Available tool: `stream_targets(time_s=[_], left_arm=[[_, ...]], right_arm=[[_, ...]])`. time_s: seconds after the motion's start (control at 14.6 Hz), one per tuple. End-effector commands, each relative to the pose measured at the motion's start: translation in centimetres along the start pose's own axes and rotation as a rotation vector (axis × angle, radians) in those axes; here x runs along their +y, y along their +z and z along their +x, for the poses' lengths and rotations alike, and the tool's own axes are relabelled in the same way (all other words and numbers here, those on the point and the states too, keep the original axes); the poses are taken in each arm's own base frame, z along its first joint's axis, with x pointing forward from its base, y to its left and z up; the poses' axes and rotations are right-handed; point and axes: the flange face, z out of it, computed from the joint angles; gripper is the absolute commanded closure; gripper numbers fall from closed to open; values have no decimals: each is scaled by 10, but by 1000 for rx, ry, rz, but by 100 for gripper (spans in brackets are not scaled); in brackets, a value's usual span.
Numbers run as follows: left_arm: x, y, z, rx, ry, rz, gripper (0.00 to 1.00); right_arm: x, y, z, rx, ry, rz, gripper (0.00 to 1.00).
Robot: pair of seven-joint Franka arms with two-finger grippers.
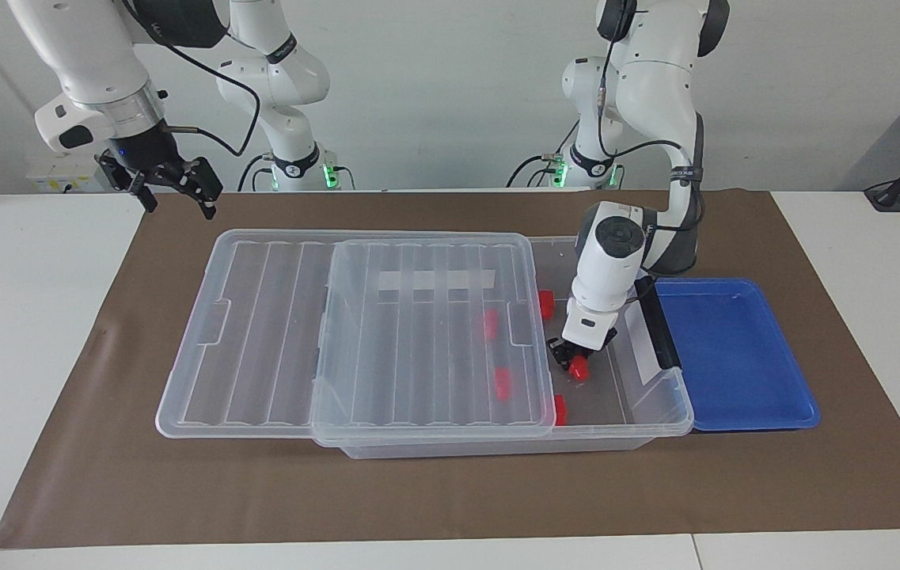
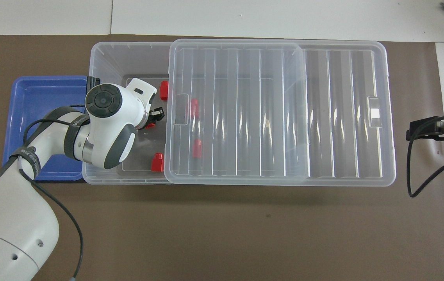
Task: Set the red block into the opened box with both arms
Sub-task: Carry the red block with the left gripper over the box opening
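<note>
red block is pinched in my left pincer, down inside the box over the uncovered bit of floor at the left arm's end. i can't tell if it's touching the floor yet. in the overhead view only a sliver of red shows past the wrist.

handling, my read: small hard plastic, light, rigid, no give, probably a bit slick. it won't break if it drops a short way, but could bounce or roll on the smooth floor. best hold is across the wider body, not the narrow stub. current grip looks like it's on the upper part with the red hanging below the fingertips.

counts:
- red blocks: five. one in the pincer, two on the open floor, one nearer the robots and one farther, and two under the lid.
- box: one, clear, black handle on the end wall beside the tray.
- lid: one, slid toward the right arm's end, covering most of the box.
- blue tray: one, nothing in it, just beside the box.
- arms: two.

right pincer is spread, holding nothing, up over the worktop at the right arm's end, waiting.
</note>
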Motion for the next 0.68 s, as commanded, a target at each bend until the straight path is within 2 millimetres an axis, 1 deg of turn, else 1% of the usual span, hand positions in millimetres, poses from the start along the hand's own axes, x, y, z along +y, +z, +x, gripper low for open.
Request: stream_targets(time_s=[0.0, 0.21, 0.41, 0.48, 0.62], left_arm=[[-7, 4, -1, 14, 4, 9, 0], [-7, -1, 1, -8, 3, 31, 0], [-3, -20, 5, -37, -9, 61, 0], [-5, -29, 6, -40, -13, 68, 0], [-8, -58, 4, -43, -21, 76, 0]], right_arm=[[2, 0, -5, -3, -14, 26, 0], [2, 0, -5, -3, -14, 26, 0], [3, 0, -5, -3, -13, 26, 0], [3, 0, -5, -3, -13, 26, 0], [3, 0, -5, -3, -13, 26, 0]])
